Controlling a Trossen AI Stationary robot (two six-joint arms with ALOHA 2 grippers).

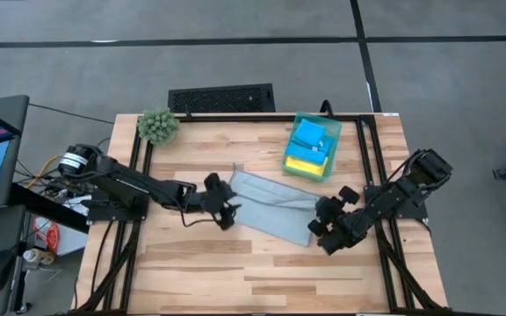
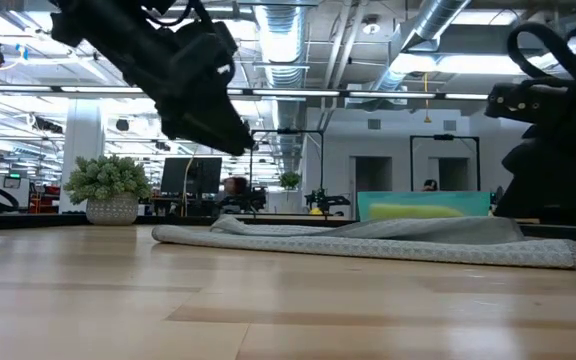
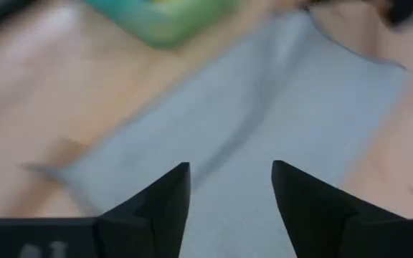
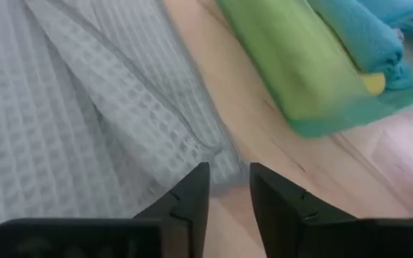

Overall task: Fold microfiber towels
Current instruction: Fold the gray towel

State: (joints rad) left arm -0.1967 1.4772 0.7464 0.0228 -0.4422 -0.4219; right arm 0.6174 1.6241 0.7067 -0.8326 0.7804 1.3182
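Note:
A pale grey microfiber towel (image 1: pixel 271 206) lies flat on the wooden table as a long folded strip, slanting from the middle toward the right. My left gripper (image 3: pixel 231 168) stands open above the towel's left end (image 3: pixel 264 107), clear of it in the low view (image 2: pixel 218 110). My right gripper (image 4: pixel 228 168) is open by a narrow gap over the towel's right end (image 4: pixel 84 107), at its edge. Two blue towels (image 1: pixel 313 133) and a yellow one (image 1: pixel 304 163) lie folded in the green bin (image 1: pixel 328 162).
The green bin (image 4: pixel 300 79) stands at the far right of the table, close behind the towel's right end. A fuzzy green plant (image 1: pixel 158 125) sits at the far left corner. Bare wood lies along the near half of the table (image 1: pixel 253 272).

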